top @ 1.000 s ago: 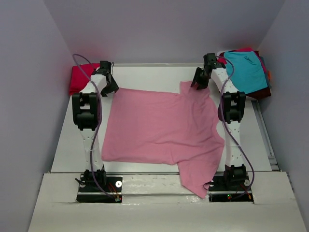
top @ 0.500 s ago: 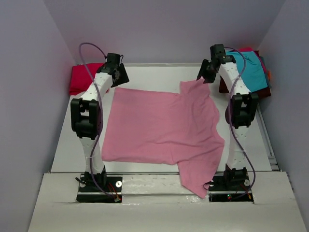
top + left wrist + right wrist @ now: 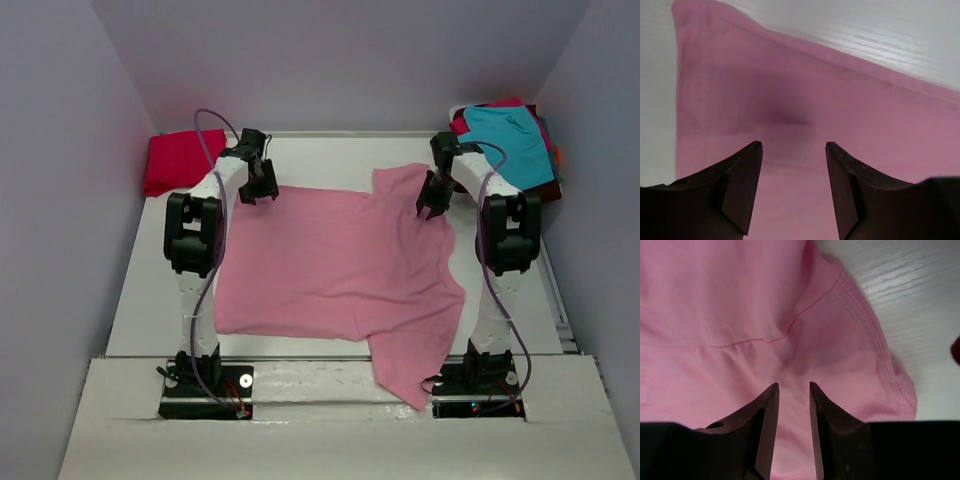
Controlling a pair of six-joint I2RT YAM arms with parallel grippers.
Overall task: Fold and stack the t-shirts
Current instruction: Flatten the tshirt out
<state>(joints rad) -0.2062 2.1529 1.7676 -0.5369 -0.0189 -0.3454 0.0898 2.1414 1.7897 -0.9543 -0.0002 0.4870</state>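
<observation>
The light pink t-shirt (image 3: 340,270) lies spread flat across the middle of the bench (image 3: 320,150). Its long axis runs left to right: the hem is on the left and the shoulders on the right. One sleeve points to the far edge and the other trails over the near edge between the arm bases. Both far corners sit directly under the arms. The left claw (image 3: 262,188) hangs over the far hem corner, and its wrist view shows the stitched hem running down just left of the fingers, with cloth below and ahead of them. Its jaws stand well apart with nothing between them. The right claw (image 3: 432,205) is over the far sleeve where it meets the body, with the armhole seam and the shoulder stitching just ahead of its tips. Its jaws are drawn to a narrow slot, and I cannot tell whether they have pinched any cloth. Each arm is therefore nearest its own end of the far edge, which suits lifting that edge and carrying it toward the near side. The fabric looks soft and thin, mostly smooth, with light ripples near the right shoulder. A folded crimson t-shirt (image 3: 178,160) sits at the far left corner. A teal t-shirt (image 3: 510,145) tops a loose pile at the far right.
</observation>
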